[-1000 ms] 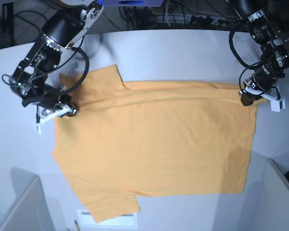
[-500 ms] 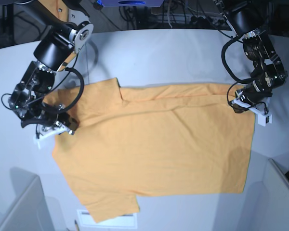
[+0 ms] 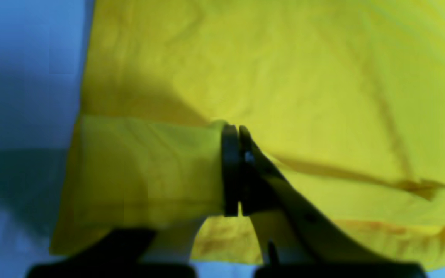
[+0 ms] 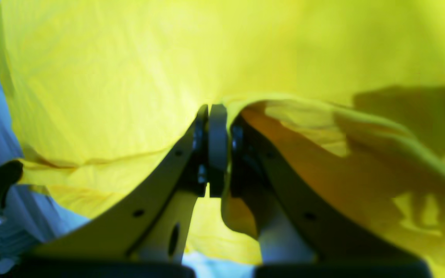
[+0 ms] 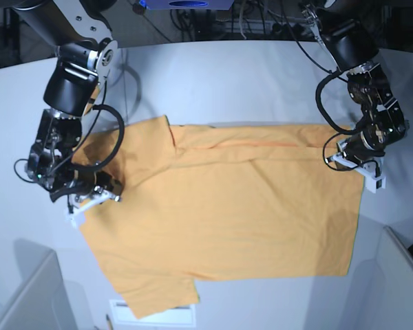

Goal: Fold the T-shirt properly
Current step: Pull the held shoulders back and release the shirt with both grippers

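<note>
Base view: T-shirt (image 5: 227, 206), soft, light and limp, spread mid-desk; left gripper (image 5: 352, 159) and right gripper (image 5: 96, 196) each pinch a far-edge corner, sensible holds for limp cloth.

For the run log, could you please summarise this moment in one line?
left gripper: shut on T-shirt hem | right gripper: shut on shoulder | fold incomplete
</note>
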Controlling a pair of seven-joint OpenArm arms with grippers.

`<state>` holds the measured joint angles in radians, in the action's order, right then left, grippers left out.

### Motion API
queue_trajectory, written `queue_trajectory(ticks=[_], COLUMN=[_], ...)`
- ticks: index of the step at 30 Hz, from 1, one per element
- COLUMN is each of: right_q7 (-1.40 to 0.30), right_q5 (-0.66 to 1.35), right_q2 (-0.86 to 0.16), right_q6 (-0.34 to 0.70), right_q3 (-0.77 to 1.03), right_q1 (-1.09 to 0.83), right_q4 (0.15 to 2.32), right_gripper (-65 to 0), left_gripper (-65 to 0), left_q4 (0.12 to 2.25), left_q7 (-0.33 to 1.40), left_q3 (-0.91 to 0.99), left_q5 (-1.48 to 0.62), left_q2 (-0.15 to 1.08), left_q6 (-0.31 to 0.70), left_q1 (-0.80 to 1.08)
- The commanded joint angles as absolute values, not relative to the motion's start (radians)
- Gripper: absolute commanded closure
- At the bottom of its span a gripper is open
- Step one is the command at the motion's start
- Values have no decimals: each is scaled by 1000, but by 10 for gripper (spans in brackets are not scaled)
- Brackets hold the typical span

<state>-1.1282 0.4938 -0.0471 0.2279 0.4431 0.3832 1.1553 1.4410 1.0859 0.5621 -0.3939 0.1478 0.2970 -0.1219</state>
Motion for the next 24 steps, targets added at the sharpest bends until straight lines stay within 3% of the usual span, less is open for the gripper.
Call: queue_trajectory(ticks=[1,6,19,21,24], right_q7=[-1115,-1087,-1032,-1027,-1004], right_q5=[513,512,512,512,513], right_q2=[-61,-64,-124,-131,-133], right_q6=[231,231,231,231,231], right_q3=[441,440,441,444,446], right_q1=[427,460,444,443,433], right_q4=[1150,1069,1040,1040,1075], right_gripper=[0,0,0,-12,-192], left_gripper=[0,0,0,-112,-293], left_q4=[1451,1423,1414,1414,1415], left_q7=[1067,983,978,978,977], left_q3=[535,440,467,469,470], left_q5=[-400,-381,-377,-375,-377], left_q2=[154,179,193,193,193], left_q6=[305,305,302,302,302], left_q1=[-140,-133,-142,-142,-142])
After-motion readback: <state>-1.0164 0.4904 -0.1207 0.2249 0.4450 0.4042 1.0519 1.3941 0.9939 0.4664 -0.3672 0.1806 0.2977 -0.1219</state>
